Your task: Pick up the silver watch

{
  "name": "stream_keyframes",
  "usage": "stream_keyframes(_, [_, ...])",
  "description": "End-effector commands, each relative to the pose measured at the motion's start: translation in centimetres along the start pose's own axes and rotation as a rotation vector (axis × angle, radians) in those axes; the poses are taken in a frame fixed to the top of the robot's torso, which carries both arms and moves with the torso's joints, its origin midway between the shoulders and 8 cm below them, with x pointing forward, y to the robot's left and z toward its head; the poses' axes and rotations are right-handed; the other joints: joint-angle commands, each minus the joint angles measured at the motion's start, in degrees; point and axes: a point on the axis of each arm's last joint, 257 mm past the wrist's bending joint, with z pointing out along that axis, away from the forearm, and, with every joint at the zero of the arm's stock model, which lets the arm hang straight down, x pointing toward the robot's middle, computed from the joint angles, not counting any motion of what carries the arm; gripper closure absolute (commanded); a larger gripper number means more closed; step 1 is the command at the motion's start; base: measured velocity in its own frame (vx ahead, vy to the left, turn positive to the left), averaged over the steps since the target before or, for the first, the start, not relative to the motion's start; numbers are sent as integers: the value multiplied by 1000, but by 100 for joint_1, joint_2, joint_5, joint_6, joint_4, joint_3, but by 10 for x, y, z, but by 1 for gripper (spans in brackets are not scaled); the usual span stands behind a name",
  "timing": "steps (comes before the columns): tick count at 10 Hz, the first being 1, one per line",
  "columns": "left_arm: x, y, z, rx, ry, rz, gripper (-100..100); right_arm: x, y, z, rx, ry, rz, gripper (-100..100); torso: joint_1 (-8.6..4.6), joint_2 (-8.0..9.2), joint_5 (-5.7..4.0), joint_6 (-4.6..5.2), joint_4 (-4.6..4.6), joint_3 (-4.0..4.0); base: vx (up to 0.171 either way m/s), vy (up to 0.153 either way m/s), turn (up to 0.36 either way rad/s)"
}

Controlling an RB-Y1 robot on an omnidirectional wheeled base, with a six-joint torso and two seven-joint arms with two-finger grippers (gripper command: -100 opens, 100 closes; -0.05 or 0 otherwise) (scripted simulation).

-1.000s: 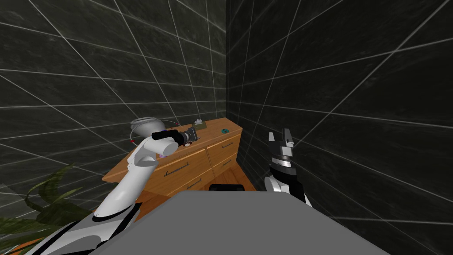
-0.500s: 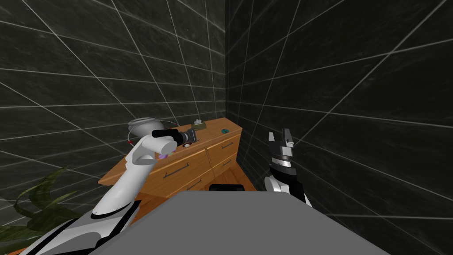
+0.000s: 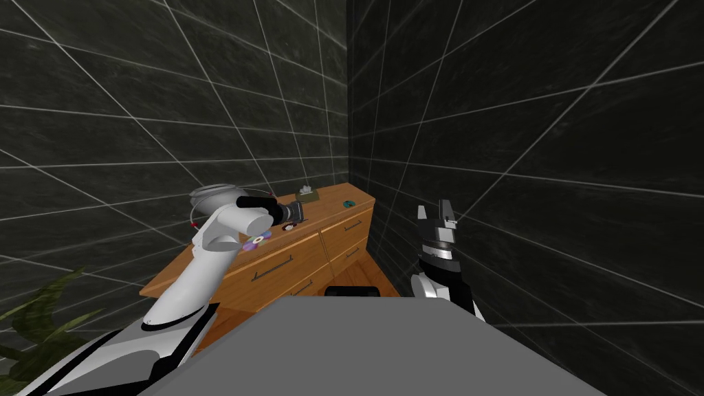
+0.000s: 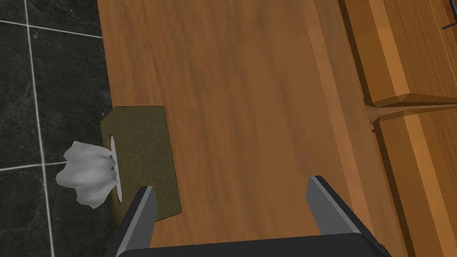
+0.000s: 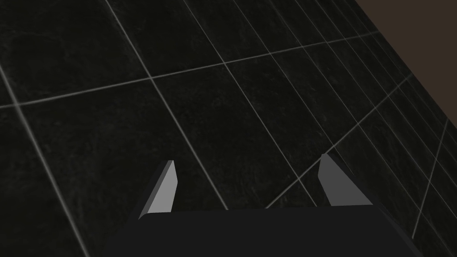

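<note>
1. Watch (image 3: pixel 349 203): a small round spot with a dark rim and a teal centre. The band and the metal finish are too small to make out.
2. Watch location: flat on the dresser (image 3: pixel 328 203), toward its right end, just right of centre frame in the head view. It lies near the front edge, with nothing touching it.
3. Left gripper (image 3: pixel 300 210): held above the dresser top, left of the watch and well apart from it. In the left wrist view, the left gripper (image 4: pixel 230 183) has its two fingers spread wide, with only bare wood of the dresser (image 4: pixel 250 111) between them. The jaws are released and grasp nothing.
4. Right gripper (image 3: pixel 433 205): raised at centre right of the head view, clear of the dresser. In the right wrist view, the right gripper (image 5: pixel 246 158) also stands with its fingers parted and nothing between them.
5. Item count on the dresser top:
   - One watch.
   - One olive tissue box (image 4: pixel 140 147), just beside one finger of the left gripper, with one white tissue (image 4: pixel 87 176) standing out of its slot. In the head view the tissue box (image 3: pixel 307 194) sits at the back edge.
   - One grey rounded vessel (image 3: pixel 212 196) at the left end.
   - One shiny disc with a white centre.
   - One small white-and-red item (image 3: pixel 289 226) just below the left gripper in frame; what it is cannot be told.
6. Dresser front: four drawer handles can be counted.
7. Floor: one green plant (image 3: pixel 34 323) at lower left of the frame.
</note>
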Motion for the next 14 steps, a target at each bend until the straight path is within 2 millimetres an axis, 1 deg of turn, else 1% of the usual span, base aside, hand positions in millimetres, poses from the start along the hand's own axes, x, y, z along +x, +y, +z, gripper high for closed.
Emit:
stream_keyframes(1, [-4,7,-1,-31,-17,0,-100,0,0,0,0,0,0,0,0,0,0,0,0,0,0,14,11])
stream_keyframes(2, [-5,5,-4,-52,-22,-1,-100,0,0,0,0,0,0,0,-4,0,-1,-1,0,0,8,23,-70])
stream_keyframes(3, [-8,12,-5,-76,-37,-1,-100,0,0,0,0,0,0,0,-2,-2,-1,2,0,-1,6,28,-55])
stream_keyframes(5, [-11,13,-9,-107,-50,-1,-100,0,0,0,0,0,0,0,-4,0,-1,-1,0,0,1,18,-34])
stream_keyframes(6, [-14,19,-10,-130,-63,-1,-100,0,0,0,0,0,0,0,-3,-1,-1,1,0,0,2,27,-51])
stream_keyframes(7, [-15,17,-13,-144,-68,-1,-100,0,0,0,0,0,0,0,-1,-1,0,0,0,0,-2,36,-68])
stream_keyframes(8, [-19,23,-14,-168,-82,-1,-100,0,0,0,0,0,0,0,2,0,0,1,0,0,-2,33,-37])
stream_keyframes(14, [-33,37,-29,-284,-145,-2,-100,0,0,0,0,0,0,0,0,0,1,-1,0,0,-1,25,-38])
